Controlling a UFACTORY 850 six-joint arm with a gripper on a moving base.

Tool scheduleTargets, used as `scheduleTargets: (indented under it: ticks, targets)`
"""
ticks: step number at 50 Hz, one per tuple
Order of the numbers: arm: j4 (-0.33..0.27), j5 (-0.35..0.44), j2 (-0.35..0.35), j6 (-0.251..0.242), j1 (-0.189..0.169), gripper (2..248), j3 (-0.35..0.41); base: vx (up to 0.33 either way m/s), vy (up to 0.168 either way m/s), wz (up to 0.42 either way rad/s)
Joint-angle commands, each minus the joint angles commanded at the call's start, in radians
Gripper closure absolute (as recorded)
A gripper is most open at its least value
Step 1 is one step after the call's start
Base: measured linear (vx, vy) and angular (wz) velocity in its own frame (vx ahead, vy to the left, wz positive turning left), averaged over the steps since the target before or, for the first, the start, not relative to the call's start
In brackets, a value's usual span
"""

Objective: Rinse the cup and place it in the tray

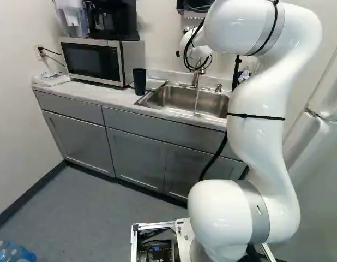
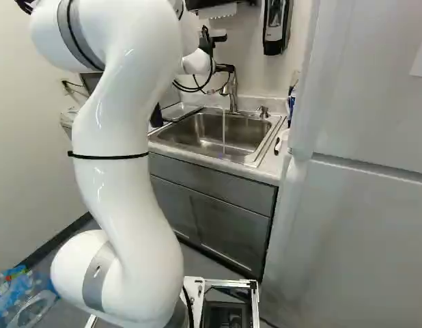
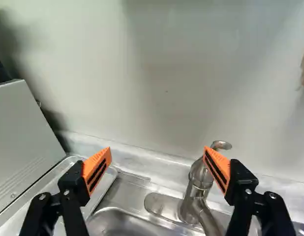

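The dark cup (image 1: 139,81) stands upright on the counter between microwave and sink. A shallow metal tray (image 3: 104,189) lies beside the sink (image 2: 197,140). Water runs from the faucet (image 3: 194,194) into the basin, seen as a thin stream (image 2: 223,130) in the right base view. My gripper (image 2: 227,67) is up at the faucet there, partly hidden by cables. Seen from the wrist, the gripper (image 3: 158,152) is open with nothing between its fingers; one orange pad (image 3: 217,169) overlaps the faucet's upper part near its lever (image 3: 221,145). Whether they touch I cannot tell.
A microwave (image 1: 95,60) with a coffee maker (image 1: 113,21) on top stands left of the cup. The wall rises close behind the faucet. A tall white fridge (image 2: 361,205) flanks the counter's right end, and bottled water (image 2: 23,294) sits on the floor.
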Motion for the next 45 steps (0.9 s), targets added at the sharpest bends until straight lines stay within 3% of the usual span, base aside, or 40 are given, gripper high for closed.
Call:
scheduleTargets:
  ticks: [45]
  targets:
    - [0.000, -0.042, 0.235, 0.000, -0.011, 3, 0.270, 0.000, 0.000, 0.000]
